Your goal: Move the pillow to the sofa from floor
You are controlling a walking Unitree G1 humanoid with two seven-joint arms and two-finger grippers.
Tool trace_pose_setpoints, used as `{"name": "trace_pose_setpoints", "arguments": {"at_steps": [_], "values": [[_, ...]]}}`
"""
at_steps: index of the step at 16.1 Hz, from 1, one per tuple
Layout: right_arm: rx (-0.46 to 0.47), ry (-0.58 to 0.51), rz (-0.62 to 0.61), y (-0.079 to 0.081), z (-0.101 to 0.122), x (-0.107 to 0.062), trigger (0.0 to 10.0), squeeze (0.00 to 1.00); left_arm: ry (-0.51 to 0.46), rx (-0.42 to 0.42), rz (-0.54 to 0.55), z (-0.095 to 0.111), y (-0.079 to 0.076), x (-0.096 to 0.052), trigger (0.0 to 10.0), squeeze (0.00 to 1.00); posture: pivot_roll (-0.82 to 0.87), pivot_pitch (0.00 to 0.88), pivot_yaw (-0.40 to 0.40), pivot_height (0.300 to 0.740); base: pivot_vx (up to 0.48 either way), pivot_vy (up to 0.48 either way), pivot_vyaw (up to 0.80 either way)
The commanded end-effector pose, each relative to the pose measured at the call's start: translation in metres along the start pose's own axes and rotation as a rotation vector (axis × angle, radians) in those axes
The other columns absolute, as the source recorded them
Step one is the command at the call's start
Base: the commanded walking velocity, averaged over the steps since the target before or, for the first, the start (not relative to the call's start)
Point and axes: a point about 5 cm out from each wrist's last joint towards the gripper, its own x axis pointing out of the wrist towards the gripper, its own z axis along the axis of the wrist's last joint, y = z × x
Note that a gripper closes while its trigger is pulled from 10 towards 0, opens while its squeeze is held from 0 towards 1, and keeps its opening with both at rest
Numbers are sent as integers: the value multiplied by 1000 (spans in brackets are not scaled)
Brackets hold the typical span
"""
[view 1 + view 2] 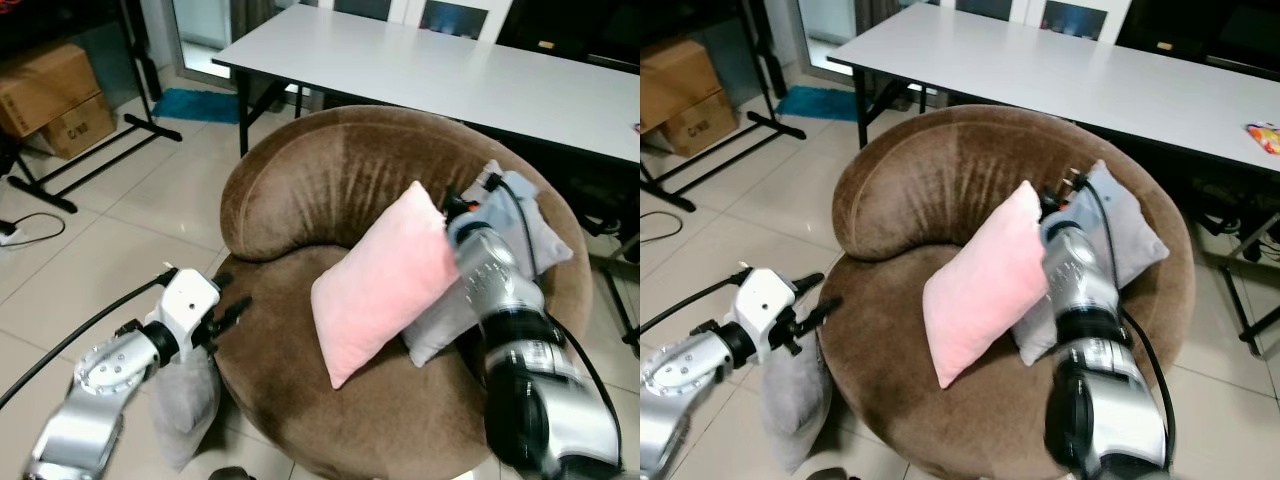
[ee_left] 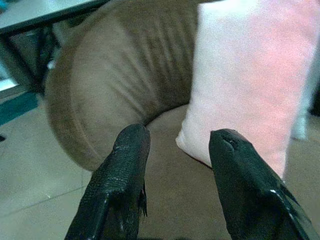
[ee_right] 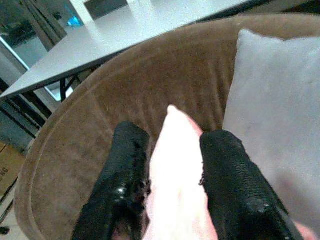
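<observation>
Where right hand (image 3: 172,165) pinches, pink pillow (image 1: 385,280) tilts.

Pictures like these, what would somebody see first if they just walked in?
The pink pillow jumps out first: it stands tilted on the seat of the round brown sofa, pinched at its upper corner by the right gripper. A grey pillow leans behind it against the sofa's back. Another grey pillow leans against the sofa's outer side by the floor, with the open left gripper just above it.
</observation>
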Motion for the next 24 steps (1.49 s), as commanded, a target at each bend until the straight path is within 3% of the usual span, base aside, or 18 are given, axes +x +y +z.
{"name": "trace_pose_setpoints", "arguments": {"at_steps": [1,3,9,14,18,19,20,21,24], "values": [[-70,-29,97,11,4,-10,10000,1000,-48,-23,107,9,7,-2,10000,0,57,0,-66,740,0,0,0],[-324,-19,247,20,-16,-34,10000,1000,-82,-85,199,12,7,-4,10000,0,57,0,-76,740,0,0,0],[-404,73,389,19,-48,-78,10000,1000,-98,-121,289,12,0,-10,10000,0,65,0,-101,740,0,334,0],[-433,87,437,18,-45,-82,10000,1000,-94,-116,299,12,0,-12,10000,0,82,0,-114,740,0,286,410],[-419,101,397,16,-48,-82,10000,1000,-92,-112,292,13,1,-10,10000,0,81,0,-108,740,0,308,525],[-422,107,391,15,-49,-82,10000,878,-91,-111,291,13,1,-10,10000,0,81,0,-108,740,0,307,0],[-423,115,383,14,-50,-82,10000,200,-90,-108,288,13,1,-10,10000,0,82,0,-107,740,0,311,0],[-423,116,379,14,-49,-81,10000,0,-88,-105,287,13,2,-11,10000,0,83,0,-107,740,0,315,0],[-412,119,355,13,-50,-82,10000,0,-84,-94,292,12,4,-12,10000,0,83,0,-107,740,0,315,0]]}}
